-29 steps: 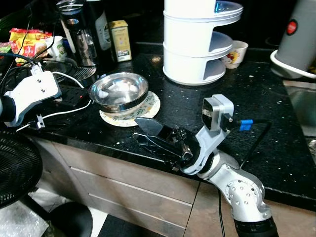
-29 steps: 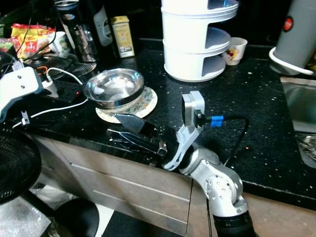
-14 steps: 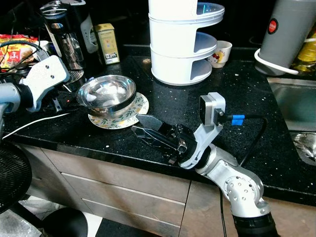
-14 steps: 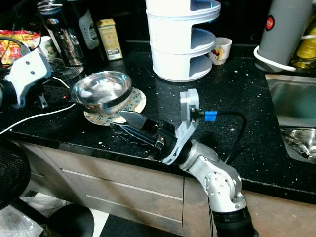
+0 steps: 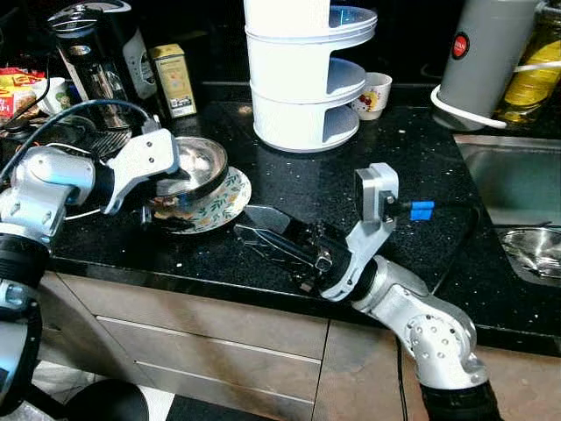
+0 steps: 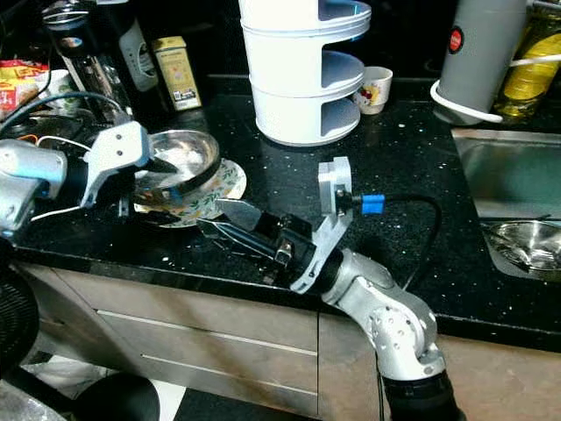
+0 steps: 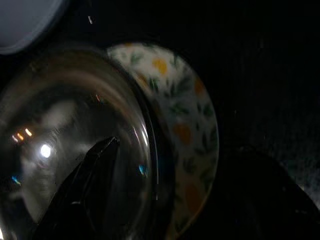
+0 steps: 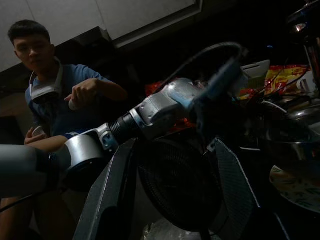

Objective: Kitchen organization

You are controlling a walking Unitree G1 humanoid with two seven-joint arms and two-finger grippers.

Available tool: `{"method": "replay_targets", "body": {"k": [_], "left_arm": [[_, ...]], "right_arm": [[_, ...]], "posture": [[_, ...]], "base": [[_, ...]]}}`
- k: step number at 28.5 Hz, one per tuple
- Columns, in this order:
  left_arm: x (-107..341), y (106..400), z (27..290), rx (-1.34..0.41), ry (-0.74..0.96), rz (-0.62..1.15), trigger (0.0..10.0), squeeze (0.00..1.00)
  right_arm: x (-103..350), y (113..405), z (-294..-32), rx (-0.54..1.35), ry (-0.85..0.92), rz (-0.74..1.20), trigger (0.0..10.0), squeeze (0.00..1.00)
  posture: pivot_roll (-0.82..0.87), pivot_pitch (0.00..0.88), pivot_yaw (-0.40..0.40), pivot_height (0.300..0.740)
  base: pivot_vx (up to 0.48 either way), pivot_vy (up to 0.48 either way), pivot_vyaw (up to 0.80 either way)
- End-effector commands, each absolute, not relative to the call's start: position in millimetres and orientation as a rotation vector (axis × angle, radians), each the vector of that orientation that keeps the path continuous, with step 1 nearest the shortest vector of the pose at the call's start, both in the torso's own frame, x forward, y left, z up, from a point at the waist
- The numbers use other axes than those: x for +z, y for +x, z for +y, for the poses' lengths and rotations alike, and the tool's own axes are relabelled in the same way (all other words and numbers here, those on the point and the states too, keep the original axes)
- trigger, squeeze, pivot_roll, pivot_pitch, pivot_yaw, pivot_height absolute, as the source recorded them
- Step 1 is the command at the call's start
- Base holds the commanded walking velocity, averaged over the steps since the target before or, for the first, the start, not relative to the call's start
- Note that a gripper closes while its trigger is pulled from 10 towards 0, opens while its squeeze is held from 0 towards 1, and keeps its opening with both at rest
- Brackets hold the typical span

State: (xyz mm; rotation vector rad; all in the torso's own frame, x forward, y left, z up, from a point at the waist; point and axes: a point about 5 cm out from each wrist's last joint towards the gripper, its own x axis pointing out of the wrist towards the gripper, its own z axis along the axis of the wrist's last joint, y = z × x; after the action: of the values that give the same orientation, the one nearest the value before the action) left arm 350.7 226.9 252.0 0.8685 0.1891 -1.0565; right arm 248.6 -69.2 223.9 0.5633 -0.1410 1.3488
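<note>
A steel bowl (image 5: 205, 165) sits on a floral plate (image 5: 224, 196) near the front of the black counter (image 5: 412, 167). My left gripper (image 7: 175, 148) is open at the bowl's near-left side. One finger (image 7: 96, 172) is inside the bowl and the other lies outside, past the plate's edge, so the jaws straddle the rim. Its white wrist housing (image 5: 145, 164) hides part of the bowl. My right gripper (image 5: 270, 235) hovers low over the counter's front edge, just right of the plate. It is open with nothing between its fingers (image 8: 114, 192).
A white tiered rack (image 5: 302, 79) and a small cup (image 5: 372, 92) stand behind. A coffee maker (image 5: 96, 53) and a yellow tin (image 5: 173, 79) are at back left. A sink (image 5: 513, 189) with a steel bowl (image 5: 530, 250) lies right. A person (image 8: 50, 95) stands beyond a fan (image 8: 180, 190).
The camera has shifted. My left arm has swung right from the counter's left end onto the bowl. My right gripper stays where it was, still open.
</note>
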Motion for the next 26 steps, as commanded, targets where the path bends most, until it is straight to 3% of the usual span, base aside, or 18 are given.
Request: {"method": "replay_targets", "body": {"k": [1, 2, 10, 26], "left_arm": [[253.7, 350.7, 233.7, -1.043, 0.903, 0.236, 10.0, 0.00], [254.3, 351.2, 235.6, -1.037, 0.912, 0.251, 0.0, 0.00], [252.0, 348.9, 242.5, -1.063, 0.964, 0.353, 0.0, 0.00], [275.3, 353.2, 247.0, -0.970, 1.054, 0.275, 0.0, 0.00]], "right_arm": [[224.9, 246.7, -70.4, 1.350, 0.567, -0.140, 10.0, 0.00], [224.4, 246.7, -70.5, 1.348, 0.567, -0.136, 10.0, 0.00], [222.9, 249.3, -71.8, 1.330, 0.561, -0.124, 10.0, 0.00], [219.5, 257.0, -67.7, 1.293, 0.555, -0.120, 10.0, 0.00]], "posture": [[0.01, 0.004, 0.033, 0.740], [0.01, 0.005, 0.033, 0.740], [0.02, 0.006, 0.036, 0.740], [0.03, 0.000, 0.050, 0.740]], "base": [[0.000, 0.000, 0.00], [0.000, 0.000, 0.00], [0.000, 0.000, 0.00], [0.000, 0.000, 0.00]]}}
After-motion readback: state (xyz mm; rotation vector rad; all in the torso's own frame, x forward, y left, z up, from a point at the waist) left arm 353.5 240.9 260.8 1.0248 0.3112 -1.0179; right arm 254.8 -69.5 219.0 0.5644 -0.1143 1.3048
